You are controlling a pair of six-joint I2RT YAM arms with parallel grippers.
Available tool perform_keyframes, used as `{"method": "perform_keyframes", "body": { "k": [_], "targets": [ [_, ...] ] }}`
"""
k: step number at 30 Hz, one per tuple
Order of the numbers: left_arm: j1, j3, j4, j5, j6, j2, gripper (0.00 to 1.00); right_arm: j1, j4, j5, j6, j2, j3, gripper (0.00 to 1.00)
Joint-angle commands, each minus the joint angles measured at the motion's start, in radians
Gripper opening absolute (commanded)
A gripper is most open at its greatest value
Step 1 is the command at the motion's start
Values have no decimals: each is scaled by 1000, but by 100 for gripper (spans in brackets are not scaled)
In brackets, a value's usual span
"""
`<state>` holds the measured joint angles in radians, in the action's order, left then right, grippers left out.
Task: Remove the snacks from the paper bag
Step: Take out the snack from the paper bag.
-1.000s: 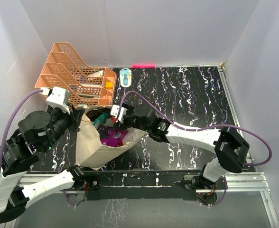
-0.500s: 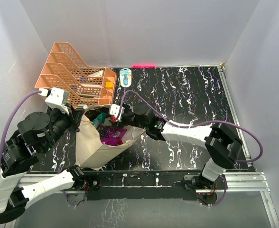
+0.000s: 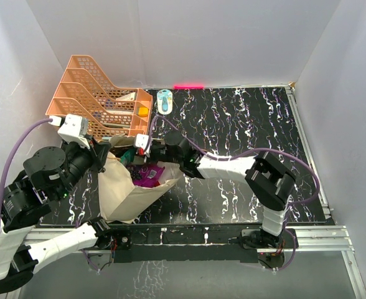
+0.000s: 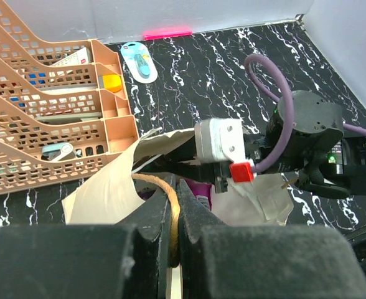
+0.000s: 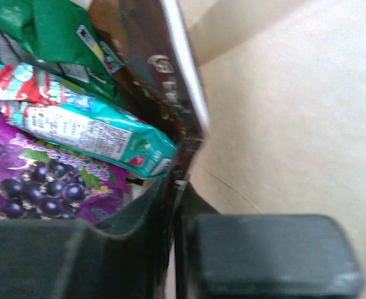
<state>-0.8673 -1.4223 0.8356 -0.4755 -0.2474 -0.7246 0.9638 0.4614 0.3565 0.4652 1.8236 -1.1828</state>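
The beige paper bag (image 3: 124,196) stands at the near left with its mouth open upward. My left gripper (image 4: 175,187) is shut on its brown cord handle (image 4: 164,187) and holds the mouth up; in the top view the left gripper (image 3: 104,156) is at the bag's rim. My right gripper (image 5: 173,187) is inside the bag, shut on the edge of the large dark brown chip bag (image 5: 161,75). Beside it lie a teal packet (image 5: 96,134), a purple pouch (image 5: 40,187) and a green packet (image 5: 52,31). From above, the right gripper (image 3: 136,161) is at the mouth, over the purple pouch (image 3: 147,177).
A peach tiered tray rack (image 3: 102,103) stands just behind the bag at the far left. A small blue-and-white object (image 3: 164,101) lies to its right by the back wall. The black marbled table (image 3: 245,124) stretches to the right, with white walls around it.
My right arm has reached further left into the bag's mouth, and its gripper has gone from open to shut on the dark brown chip bag. The left gripper has kept its hold on the handle.
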Motion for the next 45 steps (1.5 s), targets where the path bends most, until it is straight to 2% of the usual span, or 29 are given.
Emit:
{"method": "perform_keyframes", "body": {
  "k": [1, 5, 13, 16, 20, 23, 26, 29, 33, 35, 37, 45],
  "targets": [
    [-4, -31, -44, -51, -52, 0, 0, -8, 60, -119, -75, -45, -55, 8],
    [-4, -49, -51, -107, -111, -30, 0, -19, -4, -310, -145, -174, 11, 7],
    [-4, -117, -161, 75, -126, -217, 0, -38, -57, -522, -258, -448, 264, 8],
    [-3, -139, -213, 104, -136, -290, 0, -43, -60, -598, -298, -523, 339, 7],
    [-3, -161, -276, 110, -68, -404, 0, -44, -67, -653, -312, -608, 409, 8],
    [4, -210, -277, 17, 0, -482, 0, -43, -126, -590, -305, -645, 416, 8],
    [30, -241, -260, 72, 61, -501, 0, -42, -200, -468, -313, -687, 409, 8],
    [49, -205, -248, 79, 58, -454, 0, -41, -266, -366, -340, -723, 396, 8],
    [53, -105, -258, 270, 52, -337, 0, -13, -298, -185, -424, -726, 384, 7],
    [53, -55, -243, 366, 60, -283, 0, 40, -283, -153, -449, -713, 389, 8],
    [54, -29, -224, 399, 62, -238, 0, 102, -242, -142, -465, -687, 393, 8],
    [54, -3, -211, 341, 59, -183, 0, 179, 7, -107, -586, -480, 329, 8]
  ]
}}
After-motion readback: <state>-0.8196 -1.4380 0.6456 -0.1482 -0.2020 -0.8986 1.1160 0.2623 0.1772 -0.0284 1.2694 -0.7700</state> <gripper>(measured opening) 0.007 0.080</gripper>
